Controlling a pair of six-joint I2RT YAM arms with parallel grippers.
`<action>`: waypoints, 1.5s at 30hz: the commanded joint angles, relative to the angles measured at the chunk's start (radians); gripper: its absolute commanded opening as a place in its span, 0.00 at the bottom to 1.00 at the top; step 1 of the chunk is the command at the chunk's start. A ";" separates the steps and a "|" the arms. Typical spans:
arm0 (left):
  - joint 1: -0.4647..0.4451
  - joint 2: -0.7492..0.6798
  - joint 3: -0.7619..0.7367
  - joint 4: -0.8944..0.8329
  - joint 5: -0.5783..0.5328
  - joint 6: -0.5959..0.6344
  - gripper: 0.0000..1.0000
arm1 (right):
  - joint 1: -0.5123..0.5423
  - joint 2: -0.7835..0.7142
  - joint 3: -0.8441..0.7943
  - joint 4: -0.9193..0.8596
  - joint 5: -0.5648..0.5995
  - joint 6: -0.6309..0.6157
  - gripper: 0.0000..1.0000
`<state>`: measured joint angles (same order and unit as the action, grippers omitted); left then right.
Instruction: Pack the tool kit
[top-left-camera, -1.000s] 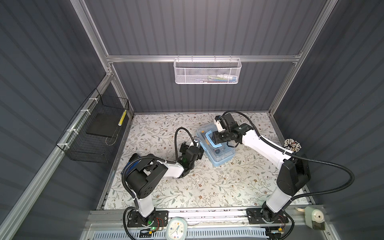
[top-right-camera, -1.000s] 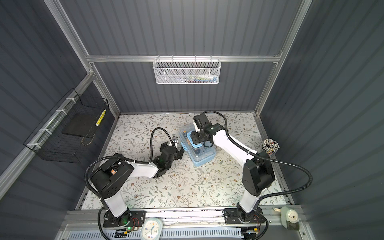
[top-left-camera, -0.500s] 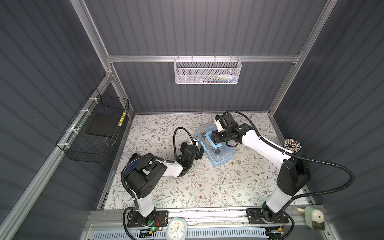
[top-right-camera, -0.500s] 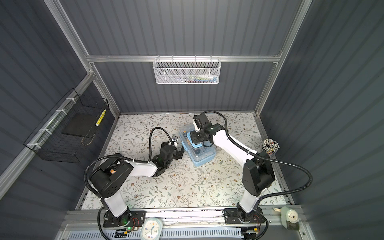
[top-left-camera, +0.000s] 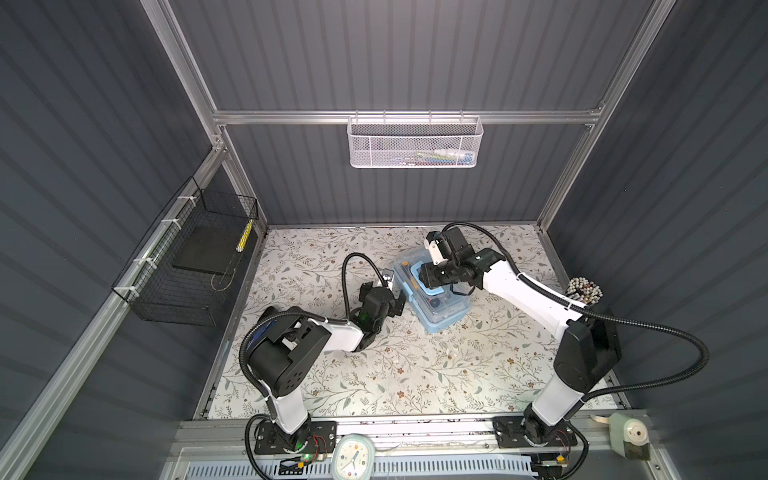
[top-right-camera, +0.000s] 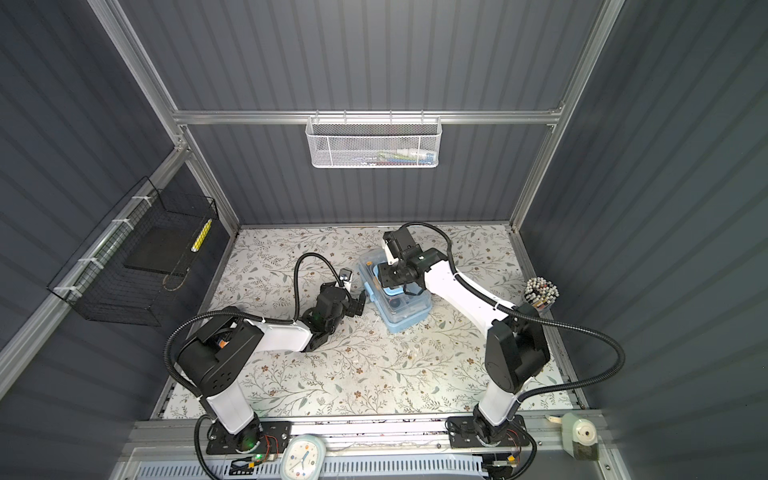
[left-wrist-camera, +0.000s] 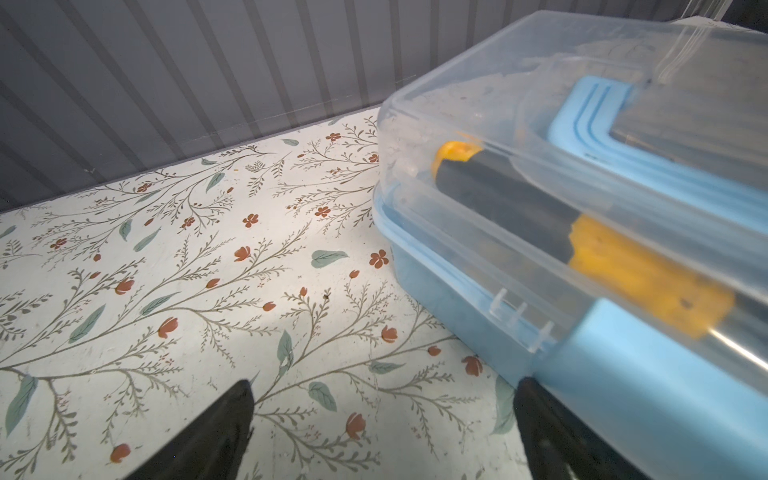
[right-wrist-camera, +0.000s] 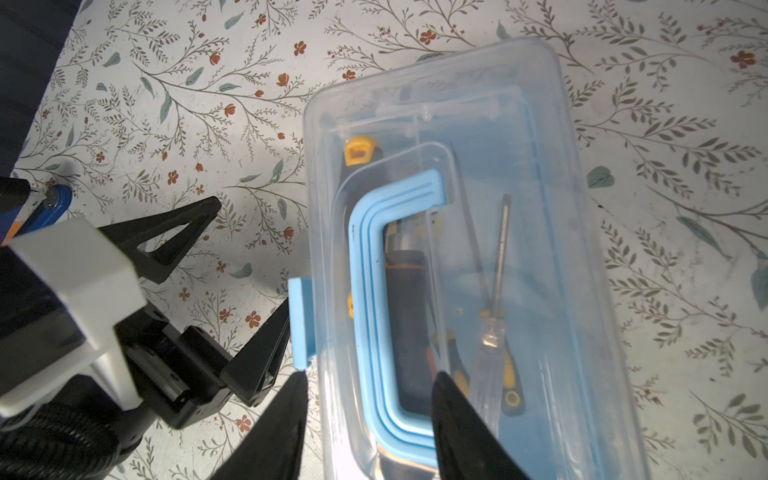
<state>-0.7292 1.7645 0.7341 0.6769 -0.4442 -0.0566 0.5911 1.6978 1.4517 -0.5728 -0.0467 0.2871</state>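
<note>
**Tool kit lid lowered, side latch apparently unfastened**

At left, the left gripper is held spread wide a little above the table. One finger is set just beside the blue latch, which juts from the side of the tool kit. The kit is placed mid-table, with tools visible under the clear lid. At right, the right gripper is held half-parted over the handle; whether anything is pinched cannot be told. If the latch is pushed off-centre, the light case could be slid or tipped.
</note>
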 joint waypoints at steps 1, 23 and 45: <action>0.002 -0.026 0.021 0.015 0.025 -0.016 0.99 | 0.005 -0.029 -0.019 -0.008 0.010 0.003 0.50; 0.011 -0.047 0.050 -0.069 0.047 -0.014 0.99 | -0.018 0.007 -0.054 0.050 -0.038 0.021 0.51; 0.027 -0.042 0.112 -0.181 0.080 -0.034 0.99 | 0.005 0.044 -0.008 -0.001 0.013 -0.041 0.59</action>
<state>-0.7048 1.7466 0.8055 0.5045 -0.3908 -0.0681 0.5892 1.7329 1.4090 -0.5510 -0.0620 0.2684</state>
